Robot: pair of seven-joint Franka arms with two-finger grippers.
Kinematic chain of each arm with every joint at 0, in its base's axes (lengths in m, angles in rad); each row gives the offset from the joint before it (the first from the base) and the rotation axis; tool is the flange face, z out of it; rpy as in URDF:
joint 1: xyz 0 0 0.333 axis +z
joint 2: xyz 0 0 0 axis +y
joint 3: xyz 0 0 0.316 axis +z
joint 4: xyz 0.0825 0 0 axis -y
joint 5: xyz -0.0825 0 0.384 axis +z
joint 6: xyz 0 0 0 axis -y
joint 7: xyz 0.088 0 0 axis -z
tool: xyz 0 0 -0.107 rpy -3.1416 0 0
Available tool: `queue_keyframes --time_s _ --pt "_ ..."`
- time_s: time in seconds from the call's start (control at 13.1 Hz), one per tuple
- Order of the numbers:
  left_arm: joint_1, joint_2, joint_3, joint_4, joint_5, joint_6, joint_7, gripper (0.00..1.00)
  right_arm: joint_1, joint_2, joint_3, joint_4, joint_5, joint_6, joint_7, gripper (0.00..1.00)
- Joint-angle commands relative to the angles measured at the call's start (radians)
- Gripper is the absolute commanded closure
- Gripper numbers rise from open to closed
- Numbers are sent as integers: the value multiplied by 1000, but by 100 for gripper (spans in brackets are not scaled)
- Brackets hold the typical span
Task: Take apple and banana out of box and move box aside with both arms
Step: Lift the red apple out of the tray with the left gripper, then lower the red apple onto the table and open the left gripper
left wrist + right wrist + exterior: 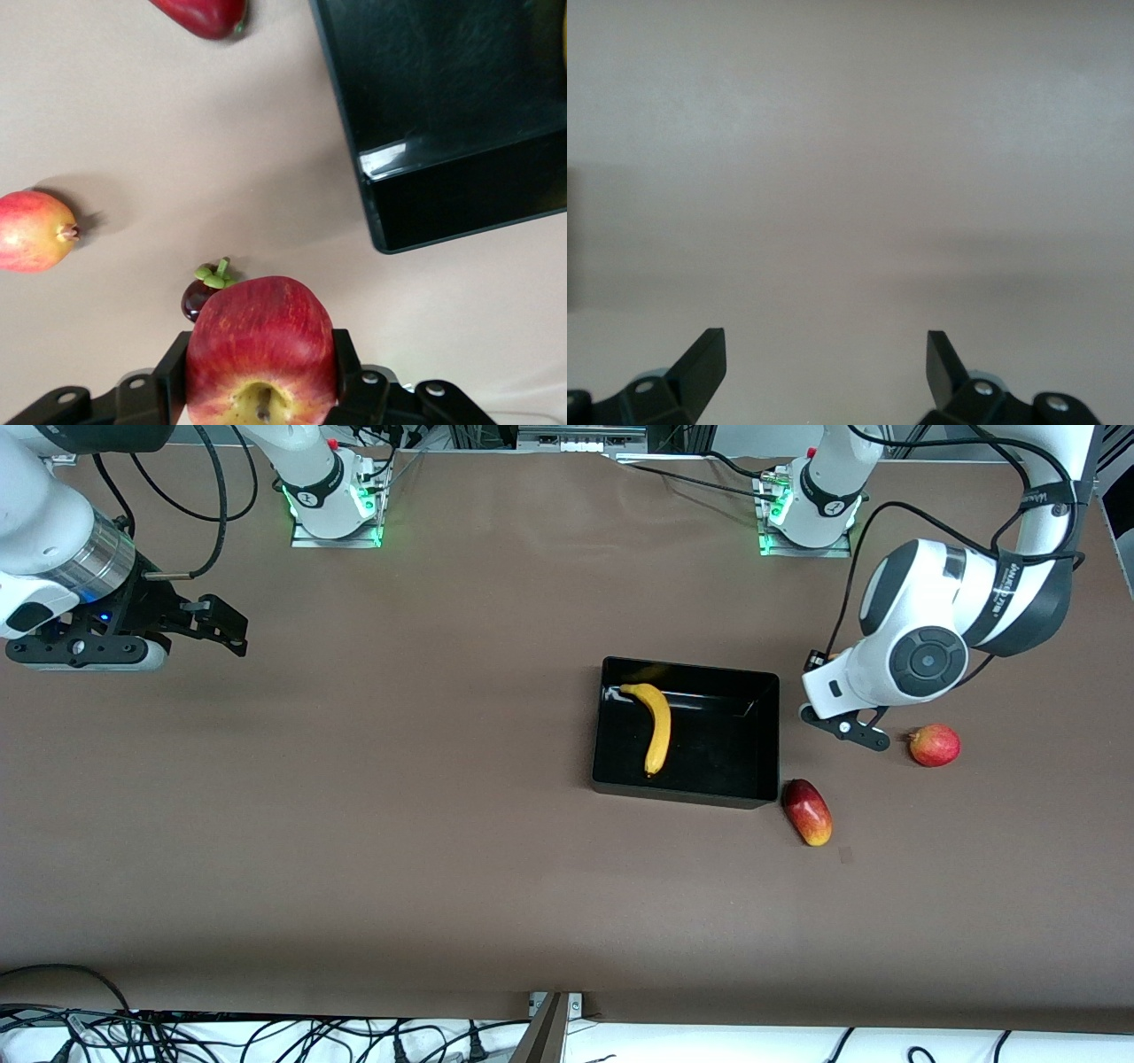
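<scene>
The black box [762,731] stands mid-table with the yellow banana [656,726] lying in it. My left gripper [850,728] hangs over the table beside the box, toward the left arm's end. In the left wrist view it [260,354] is shut on the red-yellow apple [261,341], held high, with the dark purple mangosteen [202,294] beyond it on the table. The apple and mangosteen are hidden in the front view. The mango [807,811] lies by the box's near corner and also shows in the left wrist view [199,13]. The round red fruit [934,745] lies toward the left arm's end. My right gripper [226,627] is open and empty.
The right arm waits over bare table at its own end; its wrist view shows only brown tabletop between its fingers [704,359]. The box's corner wall [381,190] is close to the held apple. Cables run along the table's near edge [266,1032].
</scene>
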Motion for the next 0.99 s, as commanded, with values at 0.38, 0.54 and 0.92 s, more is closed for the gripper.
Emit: queue_keyframes --time_s 0.38,0.54,0.92 --pt "5 -38 3 -292 12 354 49 73 -13 7 11 18 -9 -5 -13 0" --pt "5 -32 18 -344 18 439 50 73 -13 7 11 18 -9 -5 -13 0" --pt "5 14 36 -418 23 612 50 72 -13 7 11 18 -9 -5 -14 0"
